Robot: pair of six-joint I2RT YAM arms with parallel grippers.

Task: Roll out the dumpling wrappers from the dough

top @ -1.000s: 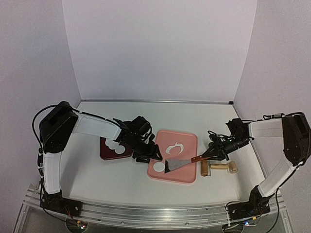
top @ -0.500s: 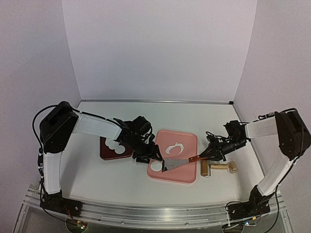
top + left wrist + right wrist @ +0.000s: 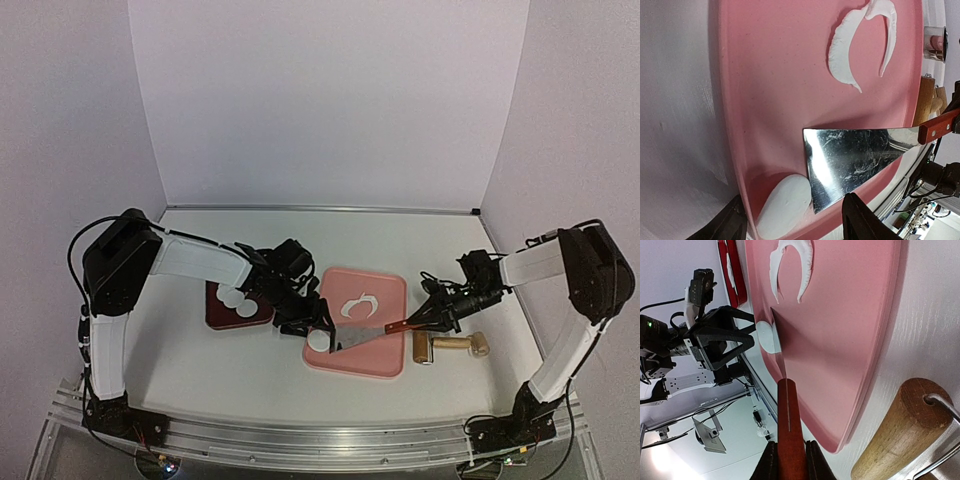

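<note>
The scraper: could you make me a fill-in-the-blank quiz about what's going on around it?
The blade of the scraper meets a round white wrapper on the ___ board.
The left end effector straddles that wrapper with its jaws ___.
The dark red plate holds ___ wrappers.
The right end effector grips the scraper's ___ handle.
Missing: pink; open; two; red.

Left wrist view: wrapper (image 3: pixel 785 207) cut by bottom edge, scraper handle (image 3: pixel 939 127) by right edge.
</note>
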